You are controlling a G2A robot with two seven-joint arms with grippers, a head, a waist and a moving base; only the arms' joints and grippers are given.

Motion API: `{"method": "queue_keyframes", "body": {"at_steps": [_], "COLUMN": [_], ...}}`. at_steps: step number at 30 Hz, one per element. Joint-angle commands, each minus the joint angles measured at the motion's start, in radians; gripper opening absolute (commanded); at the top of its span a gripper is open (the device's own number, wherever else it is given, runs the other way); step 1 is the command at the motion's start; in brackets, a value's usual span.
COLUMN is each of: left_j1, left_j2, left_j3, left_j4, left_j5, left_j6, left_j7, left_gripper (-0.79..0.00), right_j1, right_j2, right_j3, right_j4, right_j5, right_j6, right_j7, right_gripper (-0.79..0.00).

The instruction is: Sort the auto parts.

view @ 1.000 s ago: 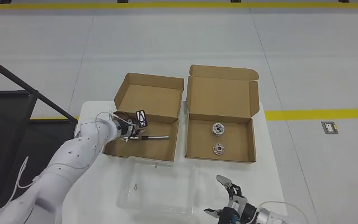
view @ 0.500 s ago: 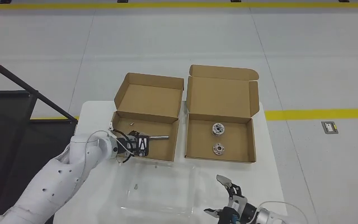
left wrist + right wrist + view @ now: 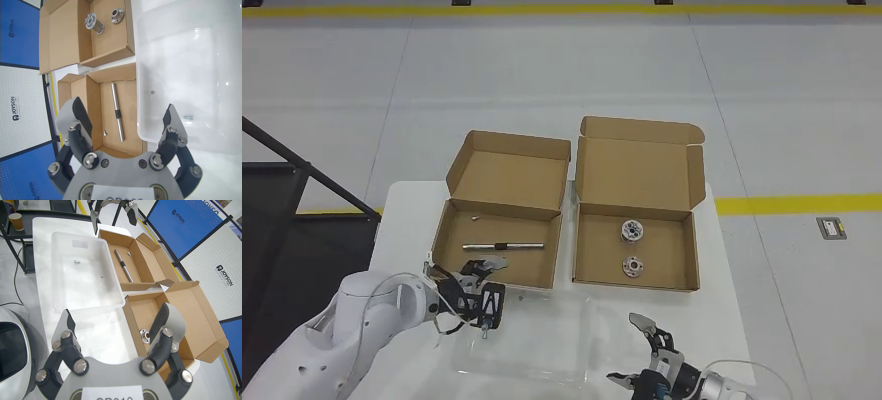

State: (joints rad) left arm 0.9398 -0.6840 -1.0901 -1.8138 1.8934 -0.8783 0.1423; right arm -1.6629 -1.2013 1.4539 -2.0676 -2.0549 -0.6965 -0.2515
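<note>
While over bin [image 3: 179,66] rim, left end effector [image 3: 122,103] gapes wide, empty.

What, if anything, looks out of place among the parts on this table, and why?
One small silver bolt lies in the clear plastic tray, while a similar small silver piece sits beside the long metal rod in a brown cardboard box. It looks unsorted; nothing seems spilled or damaged.
</note>
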Motion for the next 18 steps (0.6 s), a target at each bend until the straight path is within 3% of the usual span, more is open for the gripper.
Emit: {"method": "queue_keyframes", "body": {"at_steps": [1,8,14,18], "left_j1": [0.000,0.012,0.004,0.014], "left_j2": [0.000,0.000,0.013,0.038], "left_j3": [0.000,0.027,0.031,0.076], "left_j4": [0.000,-0.022,-0.155,-0.203], "left_j5": [0.000,0.090,0.209,0.280], "left_j6": [0.000,-0.003,-0.131,-0.134], "left_j7": [0.000,-0.047,-0.049,-0.007], "left_gripper": [0.000,0.000,0.000,0.000], "right_j1": [0.000,0.000,0.000,0.000], "right_j2": [0.000,0.000,0.000,0.000], "right_j3": [0.000,0.000,0.000,0.000], "right_j4": [0.000,0.000,0.000,0.000], "right_j5": [0.000,0.000,0.000,0.000], "right_j6": [0.000,0.000,0.000,0.000], "right_j7": [0.000,0.000,0.000,0.000], "right_gripper": [0.000,0.000,0.000,0.000]}}
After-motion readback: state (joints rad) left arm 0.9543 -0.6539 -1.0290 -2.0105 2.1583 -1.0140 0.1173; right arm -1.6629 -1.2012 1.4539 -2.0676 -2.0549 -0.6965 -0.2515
